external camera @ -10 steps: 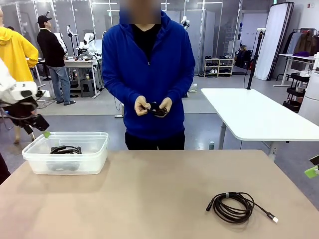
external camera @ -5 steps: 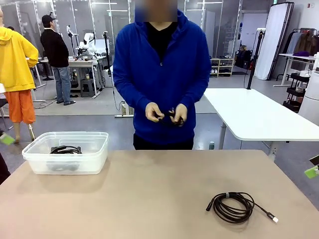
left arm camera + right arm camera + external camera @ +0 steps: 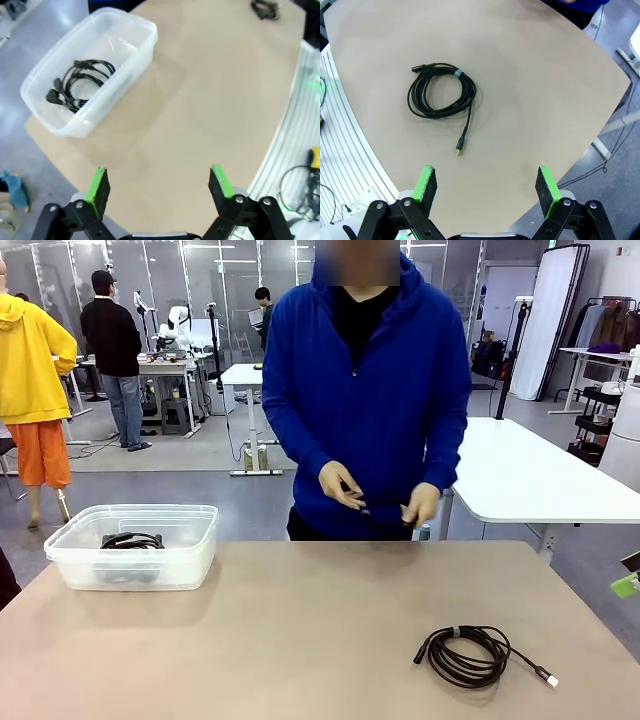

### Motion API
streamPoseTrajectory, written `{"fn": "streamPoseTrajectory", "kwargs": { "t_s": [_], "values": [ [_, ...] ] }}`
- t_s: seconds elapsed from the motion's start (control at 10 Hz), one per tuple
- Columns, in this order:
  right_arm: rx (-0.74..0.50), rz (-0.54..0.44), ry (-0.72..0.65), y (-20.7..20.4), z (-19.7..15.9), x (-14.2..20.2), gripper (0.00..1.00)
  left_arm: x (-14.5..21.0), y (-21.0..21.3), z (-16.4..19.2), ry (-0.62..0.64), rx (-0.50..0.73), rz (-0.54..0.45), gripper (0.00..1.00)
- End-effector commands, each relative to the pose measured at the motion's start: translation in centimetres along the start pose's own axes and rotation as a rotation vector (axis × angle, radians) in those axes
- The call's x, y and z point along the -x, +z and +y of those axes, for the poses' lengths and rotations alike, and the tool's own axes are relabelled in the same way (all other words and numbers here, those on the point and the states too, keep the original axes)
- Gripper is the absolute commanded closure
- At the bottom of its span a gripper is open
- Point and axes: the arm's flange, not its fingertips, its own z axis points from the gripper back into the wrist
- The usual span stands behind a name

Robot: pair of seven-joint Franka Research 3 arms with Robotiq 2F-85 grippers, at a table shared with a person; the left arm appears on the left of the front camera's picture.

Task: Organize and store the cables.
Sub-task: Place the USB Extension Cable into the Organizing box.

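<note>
The loose coiled cable (image 3: 470, 655) lies flat on the tabletop (image 3: 300, 640) at about 4 o'clock in the front view, counting 12 as the person's side. A pale band binds it near its far edge, a black plug sticks out toward 9 o'clock, and a light-tipped tail runs off toward 4 o'clock. In the right wrist view this coil (image 3: 441, 92) sits at about 10 o'clock, with its tail trailing down toward the middle of the picture. A second cable (image 3: 130, 540) rests coiled inside the clear plastic bin (image 3: 70, 560), which stands on the tabletop at about 10 o'clock, well apart from the loose coil. The left wrist view looks down into that bin (image 3: 145, 30) at 10 o'clock, with the coil and its plugs (image 3: 82, 82) lying on the bottom. A third dark cord (image 3: 385, 512), too small to make out in detail, stretches between one hand (image 3: 340, 485) and the other hand (image 3: 420, 505) of the person in the blue hoodie at 12 o'clock, just past the far edge. The left tool (image 3: 158, 175) hangs above the tabletop with its green-padded fingers spread wide and nothing between them. The right tool (image 3: 485, 172) likewise hangs with its fingers wide apart and unloaded, the loose coil well clear of it.
</note>
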Motion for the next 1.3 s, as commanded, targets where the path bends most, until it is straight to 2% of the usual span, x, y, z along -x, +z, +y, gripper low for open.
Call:
{"fn": "streamPoseTrajectory", "kwargs": {
  "t_s": [0.0,0.1,0.2,1.2],
  "values": [
    [-0.006,-0.015,0.003,0.10,-0.07,-0.02,0.00,0.50,0.18,0.10,-0.001,0.020,-0.026,0.00],
    [-0.006,-0.015,0.003,0.10,-0.07,-0.02,0.00,0.31,0.16,0.38,0.022,0.049,-0.030,0.00],
    [-0.006,-0.015,0.003,0.10,-0.07,-0.02,0.00,0.38,0.05,0.01,0.006,0.003,-0.005,0.00],
    [-0.006,-0.015,0.003,0.10,-0.07,-0.02,0.00,0.38,0.05,0.01,0.006,0.003,-0.005,0.00]
  ]
}}
